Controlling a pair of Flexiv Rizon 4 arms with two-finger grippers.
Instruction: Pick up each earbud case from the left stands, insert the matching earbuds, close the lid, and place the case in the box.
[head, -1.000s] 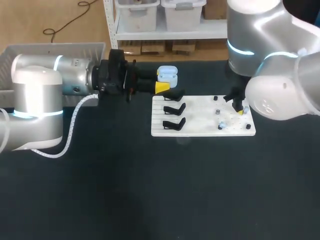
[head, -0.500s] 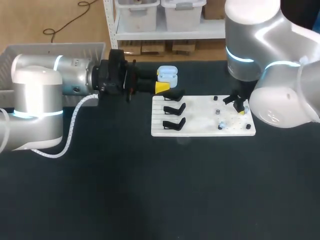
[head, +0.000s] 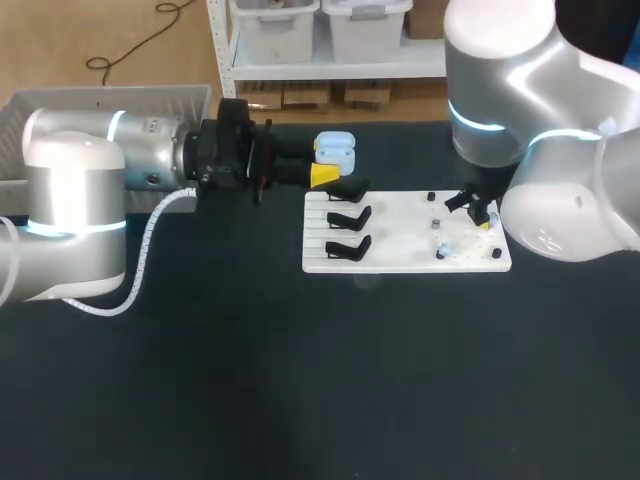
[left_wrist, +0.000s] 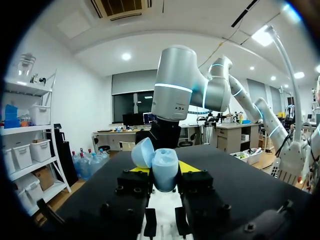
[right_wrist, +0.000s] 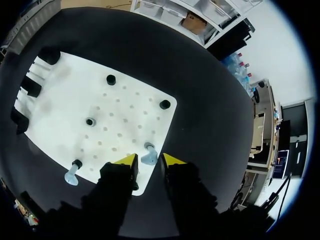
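Note:
My left gripper (head: 322, 172) is shut on a light blue earbud case (head: 335, 150), held above the far left corner of the white board (head: 400, 262). Seen from the left wrist, the case (left_wrist: 165, 172) stands upright between the yellow tips of this gripper (left_wrist: 164, 170), its lid (left_wrist: 143, 152) swung open. My right gripper (right_wrist: 150, 160) hangs over the board's (right_wrist: 125, 100) right edge, open, its tips narrowly flanking a light blue earbud (right_wrist: 148, 156) that sits on the board. A second earbud (right_wrist: 72, 173) rests to the side. The grey box (head: 110, 95) is at the far left.
Three black stands (head: 348, 216) line the board's left side, all bare. Small black pegs (right_wrist: 111, 79) dot the board. My right arm's (head: 560, 200) bulk covers the table's right side. Dark tabletop (head: 320, 380) spreads in front of the board.
My right gripper's fingers have drawn closer together around the earbud, and the right arm has shifted slightly. The left arm and the case have not moved.

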